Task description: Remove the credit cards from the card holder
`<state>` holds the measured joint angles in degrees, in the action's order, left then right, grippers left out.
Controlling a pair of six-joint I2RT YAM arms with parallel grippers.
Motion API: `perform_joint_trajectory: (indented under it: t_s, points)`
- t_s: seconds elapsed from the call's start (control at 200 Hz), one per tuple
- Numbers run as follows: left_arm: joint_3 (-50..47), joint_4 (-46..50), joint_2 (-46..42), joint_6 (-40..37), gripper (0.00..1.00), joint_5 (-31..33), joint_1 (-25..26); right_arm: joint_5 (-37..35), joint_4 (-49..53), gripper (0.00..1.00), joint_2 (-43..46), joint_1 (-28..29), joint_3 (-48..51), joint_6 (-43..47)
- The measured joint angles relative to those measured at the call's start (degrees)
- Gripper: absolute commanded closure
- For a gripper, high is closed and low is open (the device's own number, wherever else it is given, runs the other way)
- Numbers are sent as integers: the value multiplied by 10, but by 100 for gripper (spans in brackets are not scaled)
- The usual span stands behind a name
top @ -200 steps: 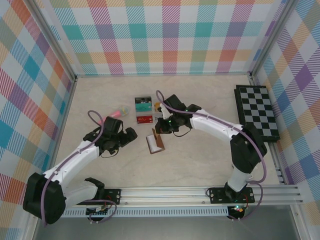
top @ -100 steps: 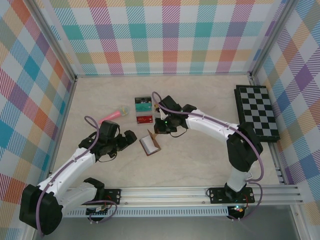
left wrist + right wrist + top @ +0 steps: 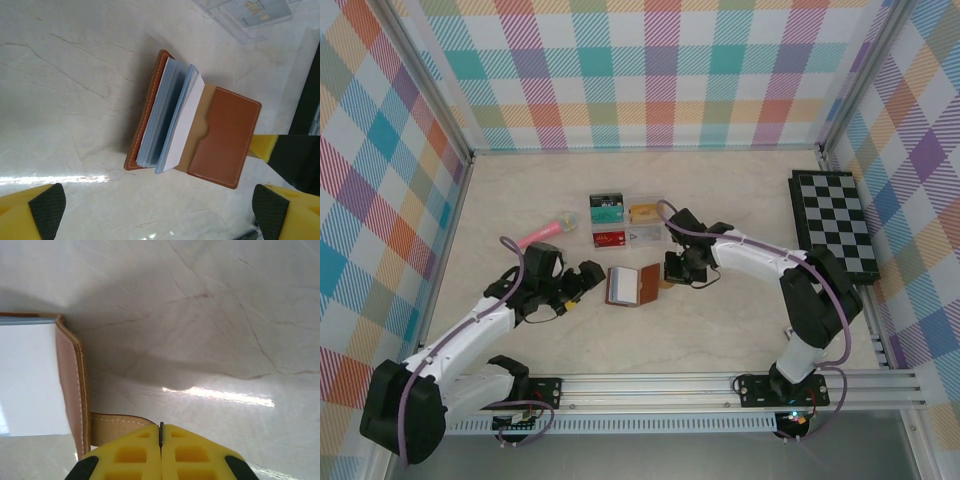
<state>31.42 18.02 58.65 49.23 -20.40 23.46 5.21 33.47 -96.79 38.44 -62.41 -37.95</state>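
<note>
From above, the card holder [image 3: 633, 285] lies open between my left gripper [image 3: 586, 284] and right gripper [image 3: 668, 281]; left wrist: mine spread wide, facing its pages [image 3: 167, 117] to pick; right wrist: mine closed, seemingly pinning its side tab [image 3: 117, 422].

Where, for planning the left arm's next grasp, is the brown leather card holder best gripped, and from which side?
Probably the raised stack of blue-grey pages in the brown leather card holder, coming from its left, where the open left gripper faces it. That stack stands proud of the table, offering two faces; the right flap is tilted up, with the shut right gripper at its tab.
</note>
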Motion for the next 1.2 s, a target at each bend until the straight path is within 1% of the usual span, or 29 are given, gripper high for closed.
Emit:
perform_joint_trajectory:
  t_s: [0.06,0.24,0.31,0.465,0.68,1.0,1.2]
  points:
    - [-1,-19,13,8,11,-8,6,1,0,97,-1,-3,4,-2]
    - [2,-52,55,18,32,-23,36,4,-4,97,-8,-9,5,-2]
    - [9,-61,72,19,38,-27,46,4,-4,97,-12,-12,5,-2]
    - [38,-82,116,20,41,-31,58,7,-5,97,-19,-17,3,-2]
    - [59,-89,168,7,51,-30,65,14,-9,97,-31,-21,0,-2]
    - [78,-86,216,-8,53,-29,65,21,-14,97,-44,-25,0,2]
    - [82,-86,233,-13,66,-37,65,24,-15,98,-48,-25,0,7]
